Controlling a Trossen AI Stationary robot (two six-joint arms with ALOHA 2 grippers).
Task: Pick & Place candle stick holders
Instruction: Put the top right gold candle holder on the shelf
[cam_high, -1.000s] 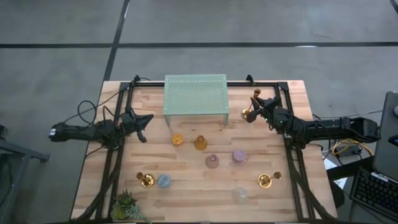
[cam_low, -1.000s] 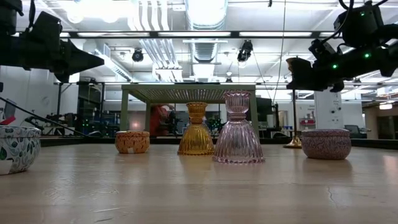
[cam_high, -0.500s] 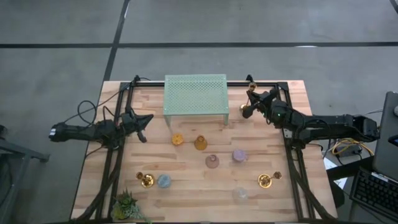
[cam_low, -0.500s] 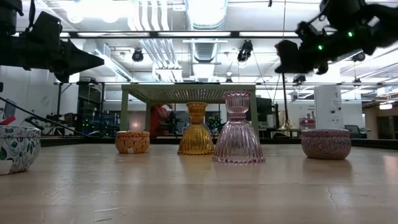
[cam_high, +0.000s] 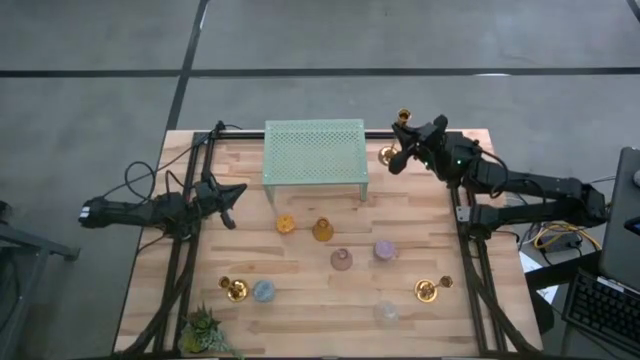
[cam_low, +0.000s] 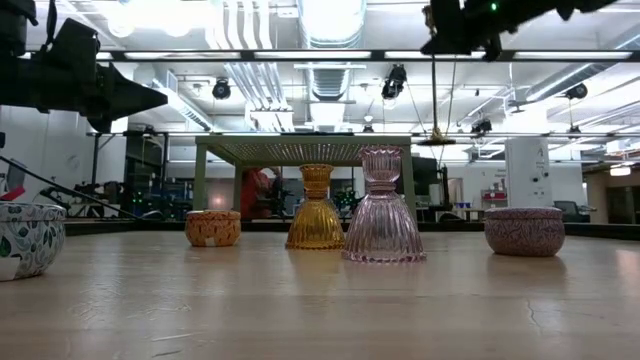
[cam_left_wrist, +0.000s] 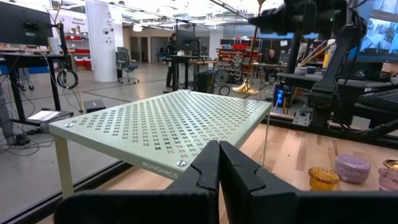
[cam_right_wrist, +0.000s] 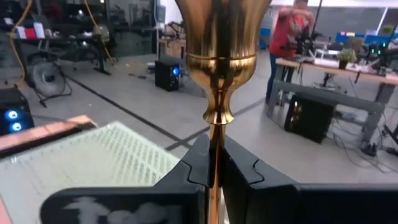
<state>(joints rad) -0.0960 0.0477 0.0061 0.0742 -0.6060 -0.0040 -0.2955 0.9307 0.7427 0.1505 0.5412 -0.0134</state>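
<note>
- High view: right gripper (cam_high: 403, 143) clamped on tall gold candlestick (cam_high: 396, 138), lifted beside mint-green stand (cam_high: 314, 150); stand top bare
- Left gripper (cam_high: 229, 203) closed, empty; remaining holders (cam_high: 322, 231) still on table (cam_high: 450, 330)

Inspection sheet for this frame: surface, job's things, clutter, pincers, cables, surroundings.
Surface: wooden table, black rails along the sides.
Job's things: tall gold candlestick lifted clear of the table beside the mint stand; squat glass holders and gold ones on the table.
Clutter: small green plant.
Pincers: right pincer shut on the candlestick's stem; left pincer shut, empty.
Cables: black loops by the left arm.
Surroundings: workshop, a person at a bench.
</note>
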